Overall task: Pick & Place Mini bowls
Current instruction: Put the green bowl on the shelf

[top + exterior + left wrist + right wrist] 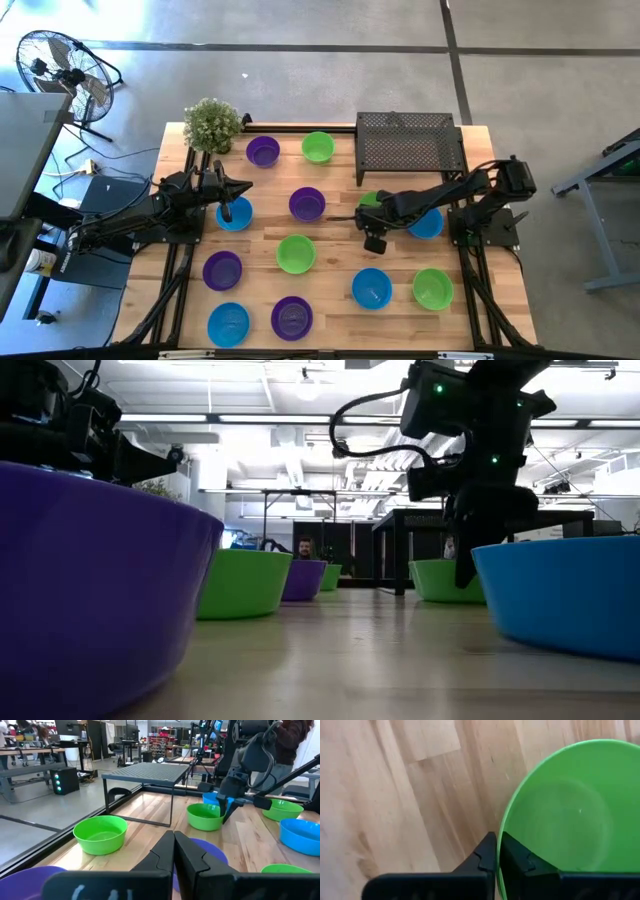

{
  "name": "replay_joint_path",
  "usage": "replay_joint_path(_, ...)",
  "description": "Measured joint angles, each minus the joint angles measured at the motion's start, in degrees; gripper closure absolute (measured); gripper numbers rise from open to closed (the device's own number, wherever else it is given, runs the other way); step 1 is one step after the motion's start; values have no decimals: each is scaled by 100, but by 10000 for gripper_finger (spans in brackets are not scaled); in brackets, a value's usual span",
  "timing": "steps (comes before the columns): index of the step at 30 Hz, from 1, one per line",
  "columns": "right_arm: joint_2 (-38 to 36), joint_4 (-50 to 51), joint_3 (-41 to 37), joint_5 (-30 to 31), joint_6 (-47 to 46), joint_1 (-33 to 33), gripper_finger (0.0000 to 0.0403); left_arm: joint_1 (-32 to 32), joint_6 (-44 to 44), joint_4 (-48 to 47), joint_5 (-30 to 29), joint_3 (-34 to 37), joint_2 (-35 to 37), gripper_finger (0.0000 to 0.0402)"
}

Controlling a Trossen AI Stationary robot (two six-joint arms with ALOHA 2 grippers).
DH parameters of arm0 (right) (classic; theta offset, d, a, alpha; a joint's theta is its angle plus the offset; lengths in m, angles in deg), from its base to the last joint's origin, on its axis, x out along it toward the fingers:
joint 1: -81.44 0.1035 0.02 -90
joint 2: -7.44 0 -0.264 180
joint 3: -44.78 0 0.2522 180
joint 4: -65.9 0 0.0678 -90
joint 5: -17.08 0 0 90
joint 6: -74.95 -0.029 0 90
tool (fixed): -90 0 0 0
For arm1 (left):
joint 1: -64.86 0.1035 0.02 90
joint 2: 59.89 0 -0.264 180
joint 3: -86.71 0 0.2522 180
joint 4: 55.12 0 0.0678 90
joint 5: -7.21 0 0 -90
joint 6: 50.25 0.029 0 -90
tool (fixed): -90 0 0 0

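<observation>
Several mini bowls in blue, green and purple stand on their bases across the wooden table (330, 300). My right gripper (497, 842) points steeply down at the table's middle right and is shut on a green bowl (565, 810), which also shows as the green bowl (368, 200) in the high view and the green bowl (205, 816) in the left wrist view. My left gripper (245, 187) waits shut and level at the left, above a blue bowl (233, 213), touching nothing. My right gripper pinches the green bowl's rim (499, 851) between its two fingers, one finger (482, 857) outside the wall and the other inside the hollow. The fingers come from above, slanting down. In the left wrist view the bowl stands upright on the table.
A black mesh rack (408, 145) stands at the far right, just behind the held bowl. A potted plant (212, 123) sits at the far left corner. A blue bowl (426, 222) lies under the right arm; a purple bowl (306, 203) stands to the left.
</observation>
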Motion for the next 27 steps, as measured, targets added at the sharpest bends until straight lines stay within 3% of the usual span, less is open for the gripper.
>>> replay_joint_path(5, -420, -68, -2, -500, -55, 5, 386, 1, 0, -2, 1, 0, 0, 401)
replay_joint_path(14, -1705, -738, -2, -1254, -57, 18, 402, 0, 0, -4, 2, 0, 0, 401)
replay_joint_path(17, -2047, -742, 0, -1101, -233, 18, 397, 1, -1, -5, 2, 0, 1, 401)
replay_joint_path(21, -2182, -102, 0, -447, -904, 18, 380, 0, -1, -4, 4, 0, 1, 401)
replay_joint_path(27, -2133, 1370, -32, 173, -2416, -211, 315, 1, -2, -4, 4, 0, 2, 401)
